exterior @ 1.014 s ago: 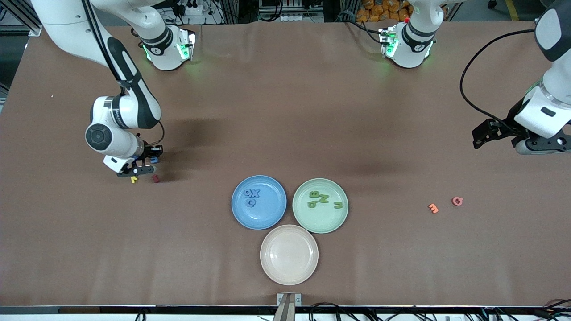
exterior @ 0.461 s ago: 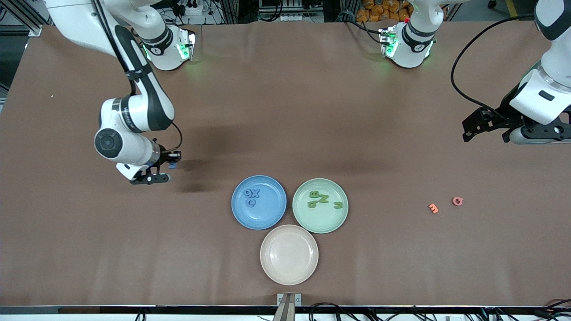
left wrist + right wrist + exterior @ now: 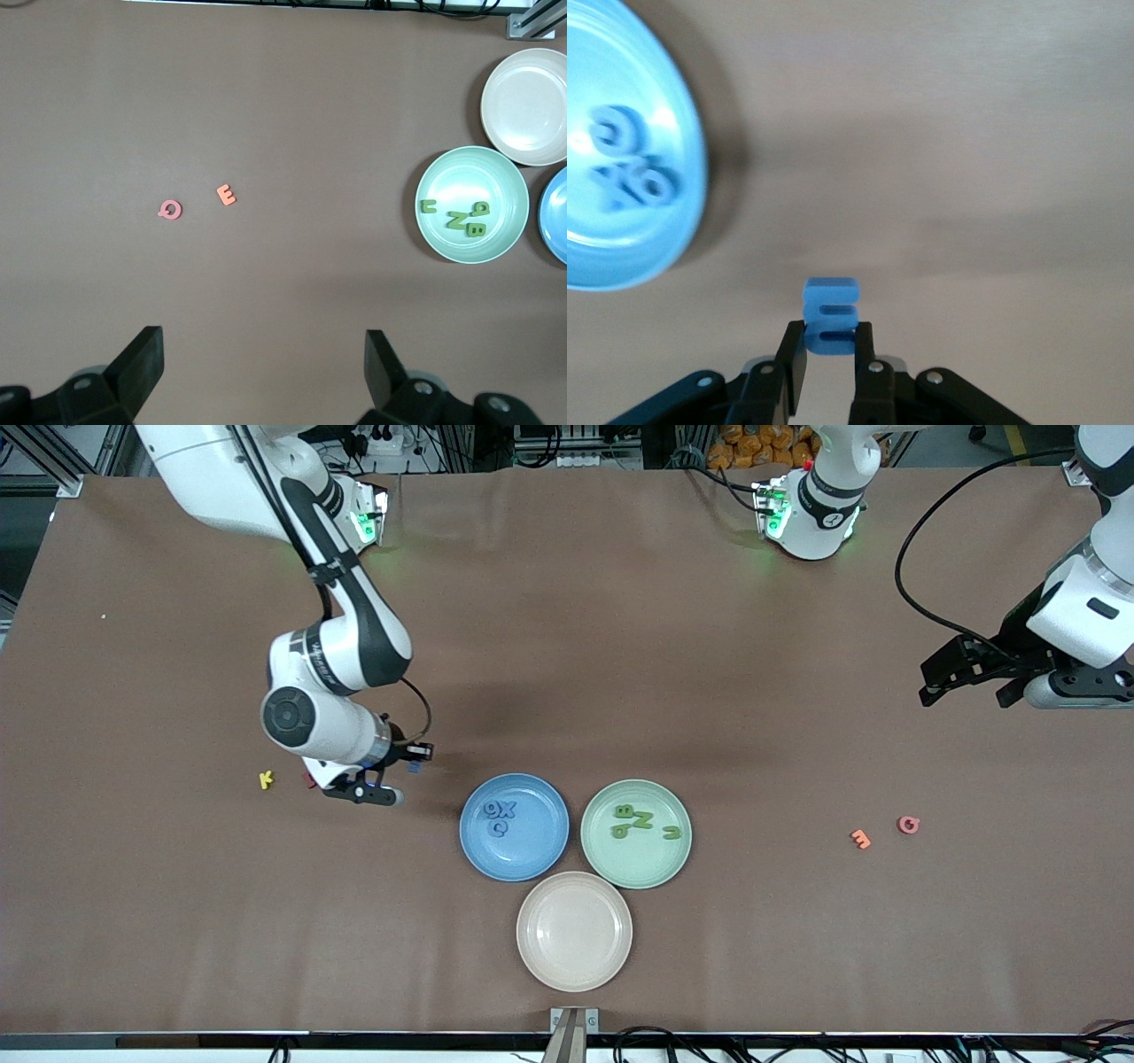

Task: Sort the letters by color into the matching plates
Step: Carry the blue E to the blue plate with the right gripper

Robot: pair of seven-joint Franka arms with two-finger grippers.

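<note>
Reference point: the blue plate (image 3: pixel 514 826).

Beige-pink plate (image 3: pixel 574 931) — nearer the front camera than the blue plate, touching or almost touching it; holds nothing. Pale green plate (image 3: pixel 636 833) — just beside the blue plate toward the left arm's end; four green letters (image 3: pixel 642 821) lie in it. The blue plate itself carries three blue letters (image 3: pixel 500 816).

Loose items: an orange letter (image 3: pixel 860 838) and a pink letter (image 3: pixel 908 825) lie well apart from the blue plate toward the left arm's end. A yellow letter (image 3: pixel 266 779) and a red letter (image 3: pixel 308 780), partly hidden by the arm, lie toward the right arm's end.

Right gripper (image 3: pixel 400 771) — over bare table just beside the blue plate's rim, toward the right arm's end; fingers clamped on a blue letter E (image 3: pixel 831 315), gripped across its side edges at one end, most of it protruding.

Left gripper (image 3: pixel 261 372) — jaws spread wide, holding nothing, up over the table well away from the blue plate at the left arm's end; this arm waits.

Assessment: the piece looks light, rigid and chunky, unlikely to deform. Being so small, it leaves little margin; a pinch across the flat faces at mid-body appears soundest.
</note>
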